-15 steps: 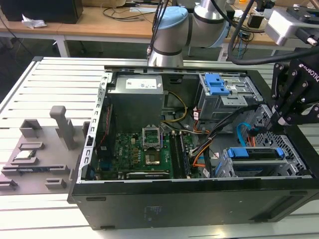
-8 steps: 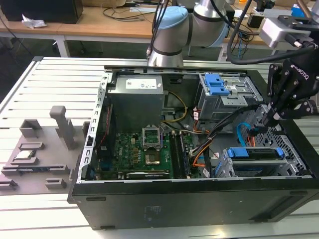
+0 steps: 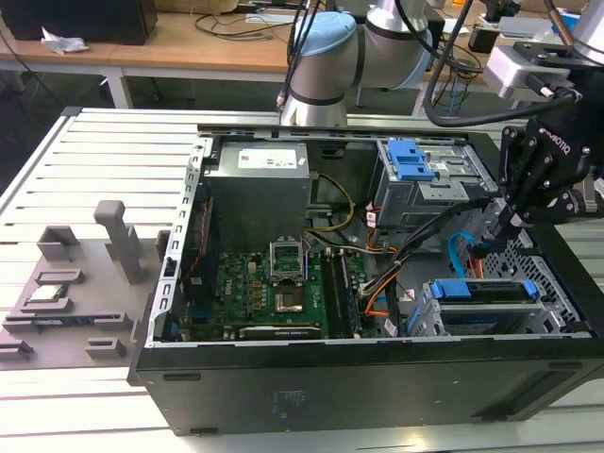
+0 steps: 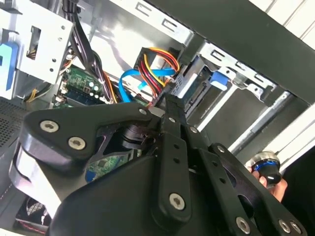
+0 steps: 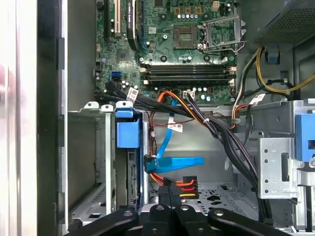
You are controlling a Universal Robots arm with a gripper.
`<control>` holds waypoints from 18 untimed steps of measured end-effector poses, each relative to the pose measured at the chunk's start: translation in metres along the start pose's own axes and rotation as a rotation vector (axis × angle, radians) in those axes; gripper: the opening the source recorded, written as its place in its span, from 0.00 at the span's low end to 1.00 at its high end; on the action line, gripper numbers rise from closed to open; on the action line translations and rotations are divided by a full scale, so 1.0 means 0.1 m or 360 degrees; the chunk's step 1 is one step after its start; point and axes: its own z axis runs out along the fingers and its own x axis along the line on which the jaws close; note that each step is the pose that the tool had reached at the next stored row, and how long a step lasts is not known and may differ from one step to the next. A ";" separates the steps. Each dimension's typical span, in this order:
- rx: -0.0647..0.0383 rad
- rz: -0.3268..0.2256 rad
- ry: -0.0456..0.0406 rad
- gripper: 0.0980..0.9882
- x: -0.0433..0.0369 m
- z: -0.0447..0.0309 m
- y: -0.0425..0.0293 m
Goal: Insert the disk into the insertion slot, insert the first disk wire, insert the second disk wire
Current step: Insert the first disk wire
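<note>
— Disk (image 5: 128,135) in?
— Yes, seated in slot (image 5: 88,206).
— Pincer (image 5: 170,191)?
— Pinched nearly closed on first wire (image 5: 183,184) plug, just beside disk. Blue wire (image 5: 182,161) seemingly unplugged; both wires likely remain.

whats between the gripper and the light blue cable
In the first wrist view, the dark plug of the orange-red wire bundle lies between the gripper and the light blue cable.
</note>
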 end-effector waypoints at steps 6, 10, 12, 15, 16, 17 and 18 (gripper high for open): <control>0.0000 0.0000 0.0004 0.01 -0.018 0.036 -0.002; 0.0000 0.0000 0.0004 0.02 -0.018 0.036 -0.002; 0.0000 0.0000 0.0004 0.08 -0.018 0.036 -0.002; 0.0000 0.0000 0.0004 0.30 -0.018 0.036 -0.002; 0.0000 0.0000 0.0004 0.30 -0.020 0.044 -0.002; 0.0000 0.0000 0.0006 0.30 -0.020 0.059 -0.003; 0.0000 0.0000 0.0007 0.30 -0.021 0.075 -0.004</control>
